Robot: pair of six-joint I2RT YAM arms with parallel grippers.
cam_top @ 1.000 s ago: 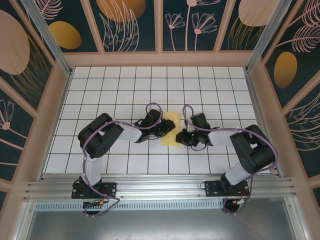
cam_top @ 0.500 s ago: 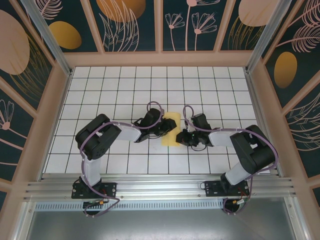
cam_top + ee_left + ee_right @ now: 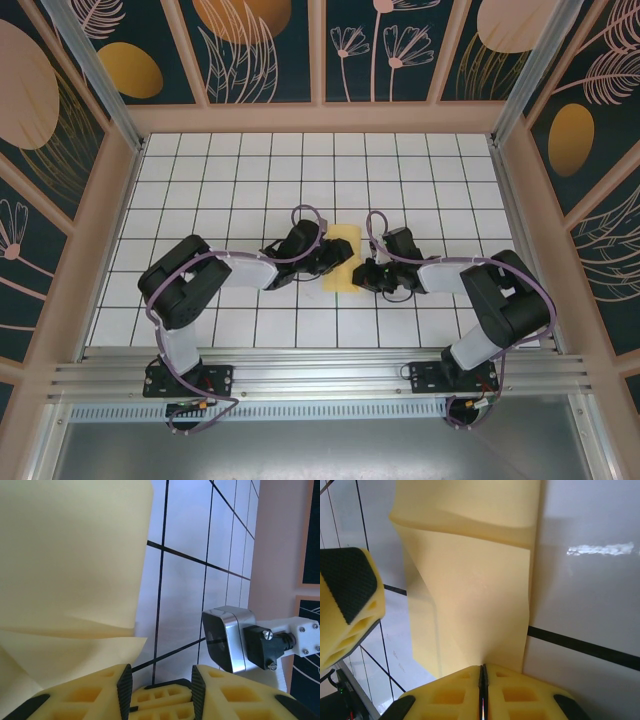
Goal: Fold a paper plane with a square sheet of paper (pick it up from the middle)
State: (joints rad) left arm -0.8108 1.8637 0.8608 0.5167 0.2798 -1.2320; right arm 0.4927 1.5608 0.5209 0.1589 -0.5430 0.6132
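The left arm [image 3: 205,280] and right arm [image 3: 500,295] are made of rounded black joint housings and pale grey links. Each stands on a black base plate [image 3: 188,380], with a purple cable [image 3: 308,209] looping along it. The left gripper [image 3: 161,677] and right gripper [image 3: 483,669] have chunky yellow fingers [image 3: 75,697] moulded with hollow pockets and faced with black textured pads [image 3: 347,577], and a silver box [image 3: 227,637] with a black screwed fitting and white bracket sits on a wrist.

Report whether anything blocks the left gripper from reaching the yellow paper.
Nothing visible does. The left gripper, jaws apart, sits right beside the yellow paper, the right gripper's fingers showing between its own. The right gripper is shut on the paper's opposite edge, out of the way.
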